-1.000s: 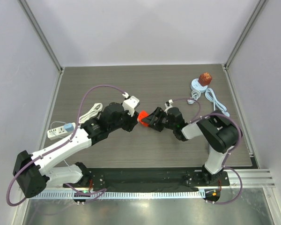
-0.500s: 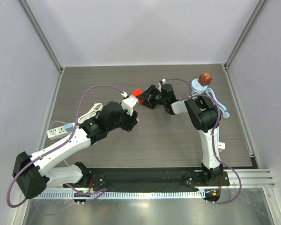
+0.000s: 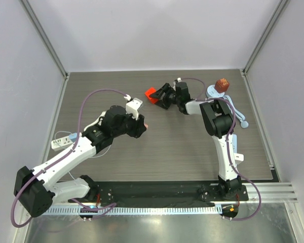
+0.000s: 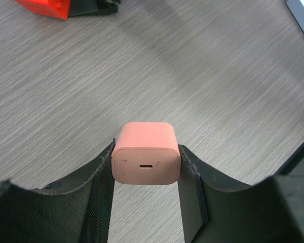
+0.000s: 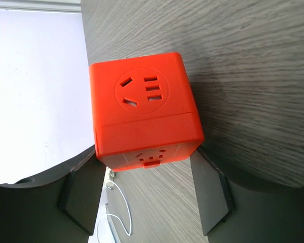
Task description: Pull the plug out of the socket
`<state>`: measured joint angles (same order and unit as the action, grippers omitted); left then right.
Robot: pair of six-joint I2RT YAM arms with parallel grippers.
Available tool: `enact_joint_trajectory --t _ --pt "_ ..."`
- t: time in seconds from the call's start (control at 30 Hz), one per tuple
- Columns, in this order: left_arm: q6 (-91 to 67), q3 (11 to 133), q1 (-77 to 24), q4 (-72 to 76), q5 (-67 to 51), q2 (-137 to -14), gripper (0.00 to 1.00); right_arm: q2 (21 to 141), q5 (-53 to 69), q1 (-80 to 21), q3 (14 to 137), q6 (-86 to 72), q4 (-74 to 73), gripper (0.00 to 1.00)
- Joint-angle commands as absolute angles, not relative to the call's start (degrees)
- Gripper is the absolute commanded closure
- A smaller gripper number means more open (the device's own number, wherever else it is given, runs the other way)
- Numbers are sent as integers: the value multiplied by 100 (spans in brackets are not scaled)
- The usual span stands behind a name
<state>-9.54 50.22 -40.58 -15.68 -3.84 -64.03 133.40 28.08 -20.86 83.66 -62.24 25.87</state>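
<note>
My left gripper is shut on the pink plug, a small rounded cube with a slot in its near face. It hangs well above the wood-grain table; in the top view the plug shows at the left gripper near the table's middle. The orange cube socket sits between the tips of my right gripper, its holes facing sideways and empty. In the top view the socket lies toward the back, left of the right gripper. Plug and socket are well apart.
A white power strip with a coiled white cable lies at the left edge. At the back right, a pale blue round base carries a brown object, beside a pale cable. Grey walls enclose the table.
Plug and socket met at the table's middle a second ago. The right gripper has since carried the socket toward the back, while the left gripper drew back slightly with the plug.
</note>
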Motion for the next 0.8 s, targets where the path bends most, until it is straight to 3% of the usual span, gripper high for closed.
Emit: enact_joint_trajectory --t 0.0,0.3,0.47,0.77 --pt "-1142 5133 -3850 -1204 -685 -6451 100 13316 2584 -2109 8183 -6267 2583 28" --pt "-1011 5133 -3770 -1257 -642 -6636 100 13359 2663 -2092 8086 -6258 2654 18" --pt "-870 5098 -3771 -1204 -939 -6785 100 13105 2690 -2083 7771 -6161 2602 6" --pt "-1230 5335 -3771 -1432 -1388 -7909 100 11050 1742 -2188 6066 -4574 908 4"
